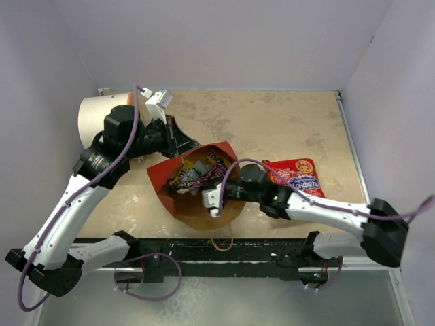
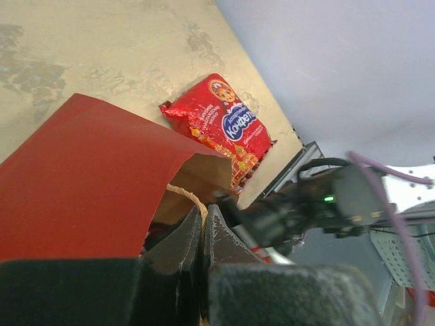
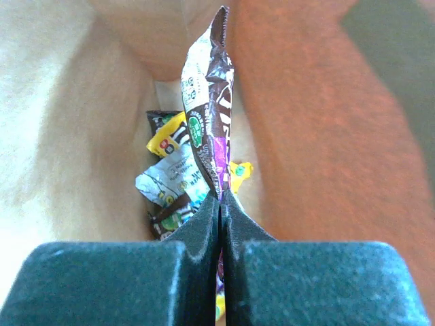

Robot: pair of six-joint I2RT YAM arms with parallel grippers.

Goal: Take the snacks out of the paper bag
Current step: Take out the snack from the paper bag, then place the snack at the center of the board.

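Reaching into the open paper bag (image 1: 159, 176) at the middle of the surface (image 1: 272, 122), the right gripper (image 3: 220, 204) pinches the end of a dark purple-brown candy packet (image 3: 209, 115), while the left gripper (image 2: 203, 221) is pressed together on the bag's far-left rim, apparently holding its mouth open. The step in hand looks like putting in one small snack; the next move calls for lowering it between the bag's walls and letting it go among the other candies, while a large red packet (image 1: 296, 176) lies just beside the bag. More small packets (image 3: 166, 139) and a silvery wrapper (image 3: 166, 182) lie at the bag's bottom; a white cylinder (image 1: 95, 119) stands far left, out of the way
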